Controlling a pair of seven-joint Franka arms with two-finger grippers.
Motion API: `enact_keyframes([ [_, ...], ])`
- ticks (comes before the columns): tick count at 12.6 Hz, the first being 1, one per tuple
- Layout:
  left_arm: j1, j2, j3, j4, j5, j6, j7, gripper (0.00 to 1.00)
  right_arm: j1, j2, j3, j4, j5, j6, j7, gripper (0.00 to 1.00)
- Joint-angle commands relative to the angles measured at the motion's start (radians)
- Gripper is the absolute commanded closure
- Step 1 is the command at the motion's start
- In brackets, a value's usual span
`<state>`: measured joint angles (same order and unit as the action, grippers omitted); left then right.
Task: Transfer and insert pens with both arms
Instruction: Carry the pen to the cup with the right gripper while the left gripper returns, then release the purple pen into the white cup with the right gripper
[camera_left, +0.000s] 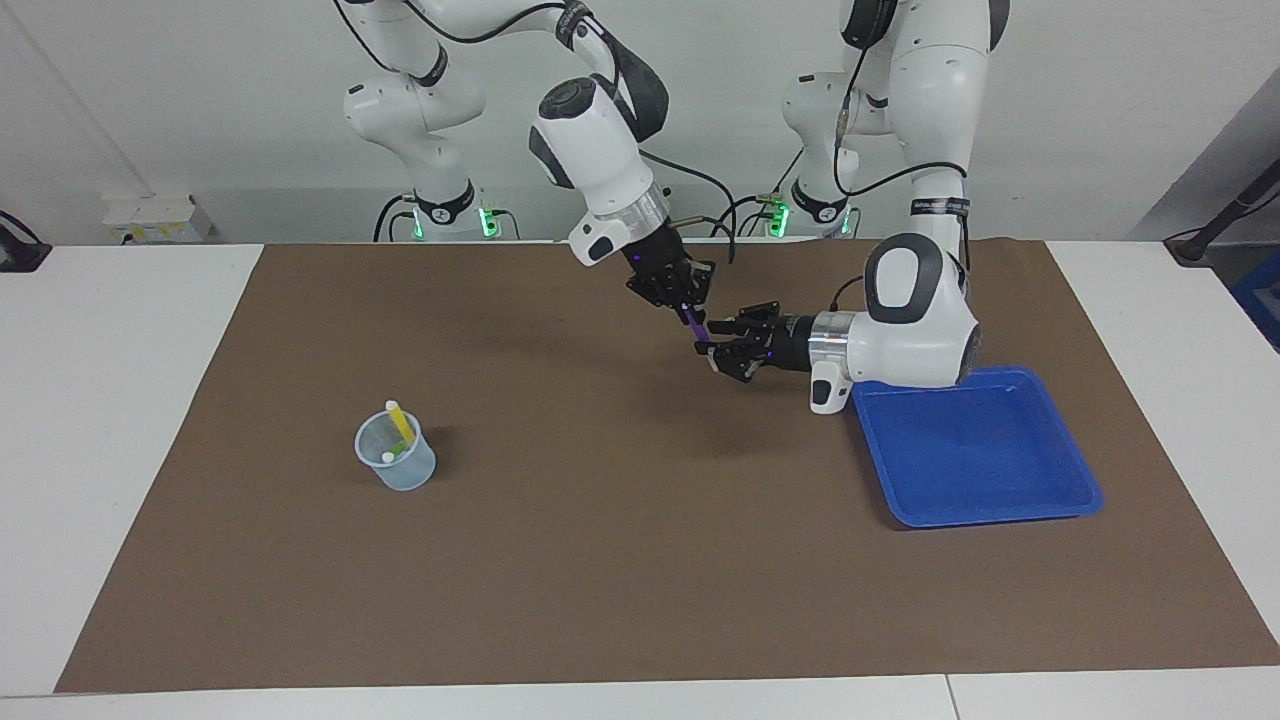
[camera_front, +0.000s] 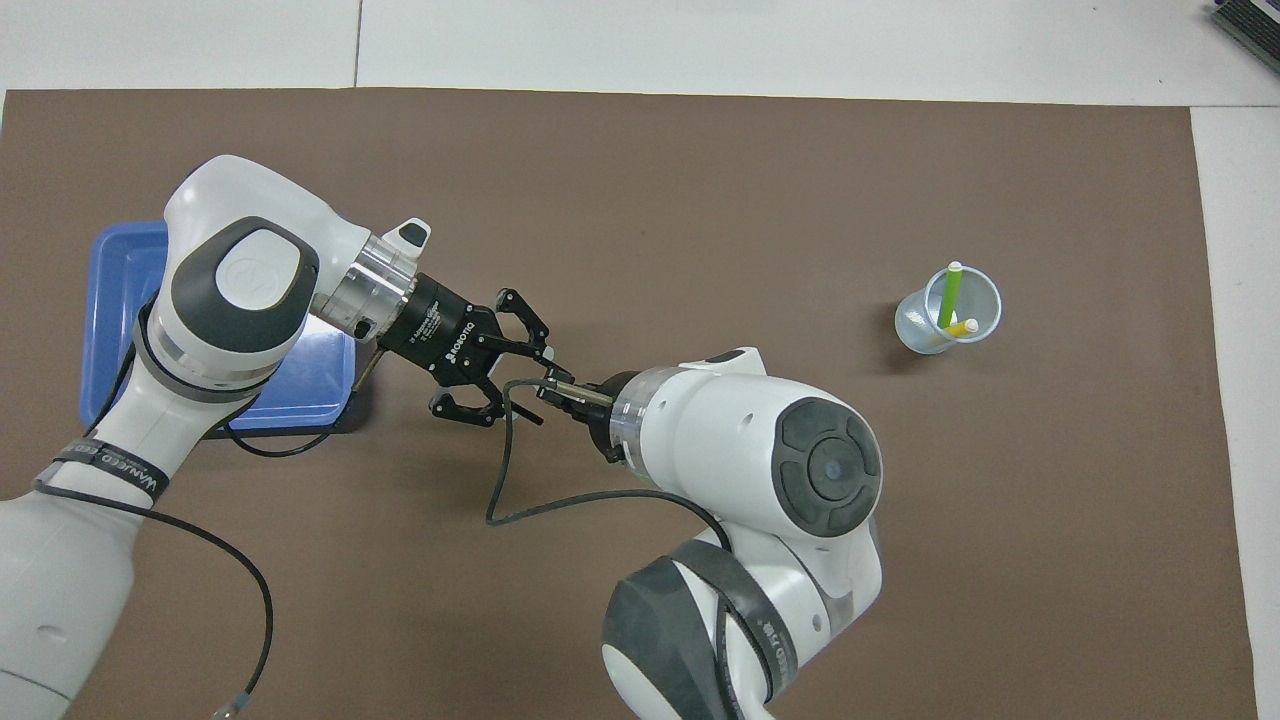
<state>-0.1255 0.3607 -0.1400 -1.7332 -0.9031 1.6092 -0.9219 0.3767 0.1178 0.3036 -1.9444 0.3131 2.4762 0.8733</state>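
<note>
Two arms worked at one table. Three pens were in play, with one cup and one tray.

Nearest the robots, over the middle of the brown mat (camera_left: 640, 560), the right gripper (camera_left: 690, 312) pointed down at a slant with its fingers pinched on the purple pen (camera_left: 696, 325), the pen's lower end sticking out below the fingertips. The left gripper (camera_left: 712, 350) lay level, reaching in from the left arm's end of the table, right at that lower end. Its fingers stood apart, one above and one below the pen tip; the overhead view showed them spread as well (camera_front: 515, 360). Whether either finger touched the pen could not be told.

Farther out, toward the left arm's end, the blue tray (camera_left: 1040, 500) sat on the mat with the left arm's wrist hanging over its nearer corner. It lay well inside the mat's edge.

Toward the right arm's end, the clear cup (camera_left: 396, 468) stood upright, well apart from both grippers. The yellow pen (camera_left: 400, 422) and the green pen (camera_front: 949, 296) leaned inside it, tops above the rim.

Between cup and tray, and on to the mat's farthest edge, lay a broad stretch of bare mat.
</note>
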Motion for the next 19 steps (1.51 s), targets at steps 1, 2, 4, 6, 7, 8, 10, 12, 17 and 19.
enact_keyframes([
  [1, -0.054, -0.110, 0.014, -0.025, 0.132, 0.088, -0.020, 0.00, -0.048, 0.008, 0.008, 0.056, -0.070, -0.092, -0.017, 1.00],
  [2, -0.071, -0.124, 0.016, -0.026, 0.191, 0.127, -0.022, 0.00, -0.064, 0.008, 0.008, 0.074, -0.100, -0.136, -0.026, 1.00],
  [4, -0.072, -0.140, 0.016, -0.016, 0.294, 0.143, -0.017, 0.00, -0.108, 0.008, 0.008, 0.110, -0.143, -0.236, -0.116, 1.00],
  [6, -0.063, -0.161, 0.016, 0.004, 0.395, 0.144, -0.012, 0.00, -0.156, -0.001, 0.008, 0.124, -0.144, -0.322, -0.247, 1.00],
  [7, -0.062, -0.167, 0.016, 0.020, 0.438, 0.147, -0.011, 0.00, -0.195, -0.004, 0.008, 0.127, -0.144, -0.356, -0.323, 1.00],
  [8, -0.063, -0.169, 0.016, 0.038, 0.482, 0.147, 0.001, 0.00, -0.241, -0.004, 0.008, 0.131, -0.144, -0.384, -0.420, 1.00],
  [10, -0.062, -0.167, 0.016, 0.070, 0.579, 0.141, 0.067, 0.00, -0.335, -0.009, 0.008, 0.133, -0.144, -0.448, -0.624, 1.00],
  [12, -0.062, -0.167, 0.016, 0.092, 0.680, 0.140, 0.220, 0.00, -0.434, -0.055, 0.008, 0.134, -0.143, -0.531, -0.817, 1.00],
  [17, -0.026, -0.163, 0.023, 0.119, 0.796, 0.152, 0.469, 0.00, -0.659, -0.079, 0.003, 0.191, -0.245, -0.672, -1.259, 1.00],
  [19, -0.008, -0.163, 0.023, 0.119, 0.811, 0.167, 0.530, 0.00, -0.705, -0.081, 0.002, 0.174, -0.259, -0.649, -1.355, 1.00],
])
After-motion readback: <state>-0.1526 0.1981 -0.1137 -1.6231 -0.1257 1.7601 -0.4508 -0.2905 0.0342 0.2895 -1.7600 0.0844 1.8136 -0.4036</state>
